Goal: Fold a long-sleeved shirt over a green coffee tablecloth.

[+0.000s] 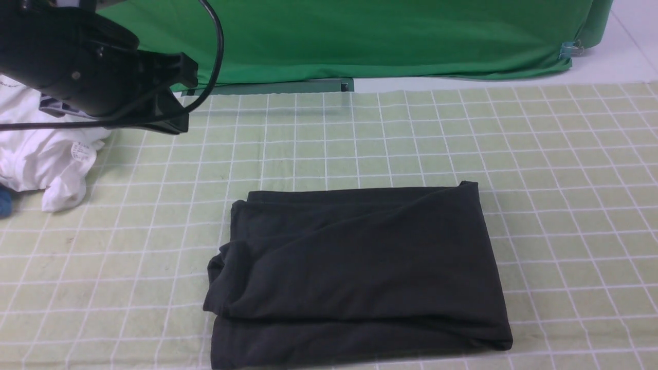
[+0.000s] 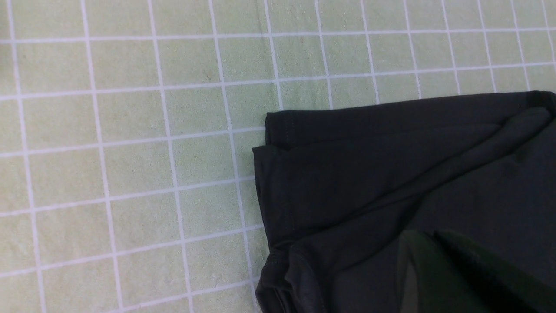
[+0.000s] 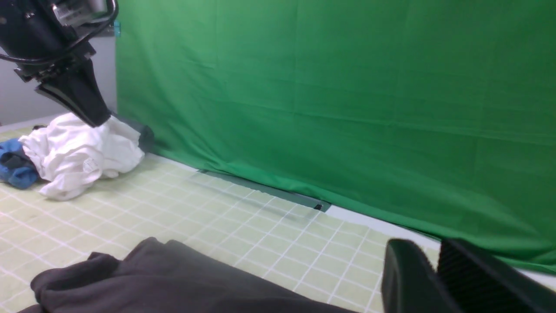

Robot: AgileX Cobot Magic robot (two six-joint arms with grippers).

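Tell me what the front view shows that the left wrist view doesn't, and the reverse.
Front view only: the whole folded shirt, the left arm raised at the back, a white garment, and the deep green backdrop. Left wrist view only: a close look at one layered corner of the shirt with its stitched hems, and the left gripper shut above it. Both: the shirt on the tablecloth.

White garment (image 1: 49,154) beside blue cloth (image 3: 15,167), green backdrop (image 1: 385,36) behind.
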